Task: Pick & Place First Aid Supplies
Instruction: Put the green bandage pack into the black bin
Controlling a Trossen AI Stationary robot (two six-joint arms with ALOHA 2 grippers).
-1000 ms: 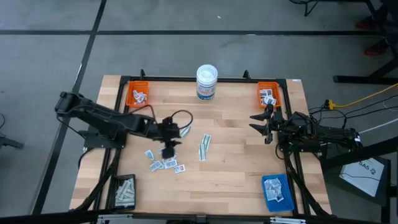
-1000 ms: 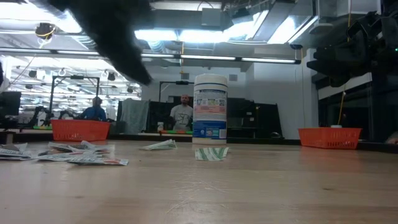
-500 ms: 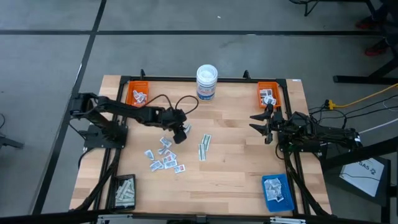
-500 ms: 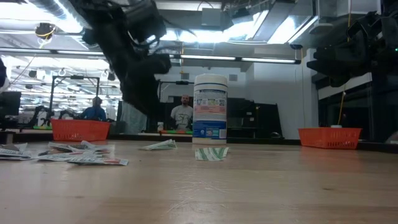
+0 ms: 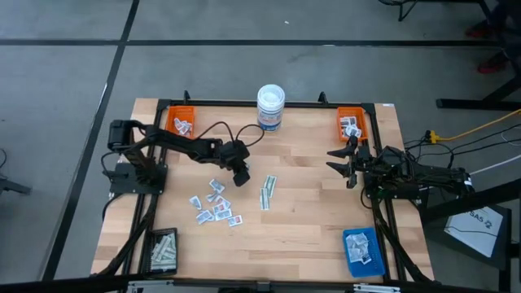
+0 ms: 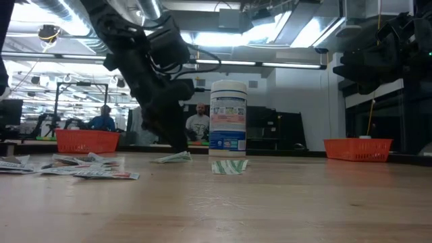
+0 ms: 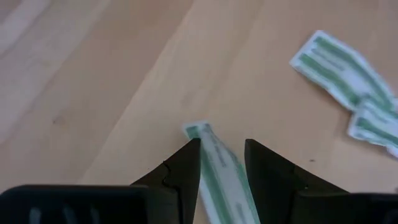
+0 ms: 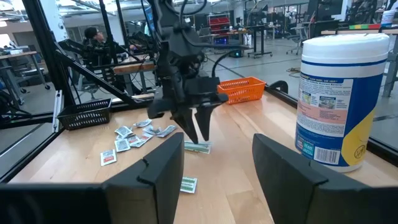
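Note:
A pale green strip (image 7: 219,163) lies flat on the wooden table (image 5: 309,220), left of its middle. My left gripper (image 7: 222,144) slants down over it, open, one finger on each side of the strip's near end. In the low view its tips (image 6: 179,146) stand just above the strip (image 6: 174,157). More green strips (image 5: 267,192) lie a little to the right. Several white packets (image 5: 213,205) lie scattered nearer the front. My right gripper (image 5: 342,159) waits open and level at the table's right side.
A white tub with a blue label (image 5: 271,107) stands at the far edge's middle. Orange trays with packets sit at the far left (image 5: 181,122) and far right (image 5: 352,124). A black tray (image 5: 163,251) is at the near left, a blue tray (image 5: 362,248) at the near right. People show beyond the table.
My left gripper has swung from above the scattered packets toward the far edge and a little right. It has come down over the single green strip, rolling somewhat as it went. Its fingers have stayed open. No supply has moved.

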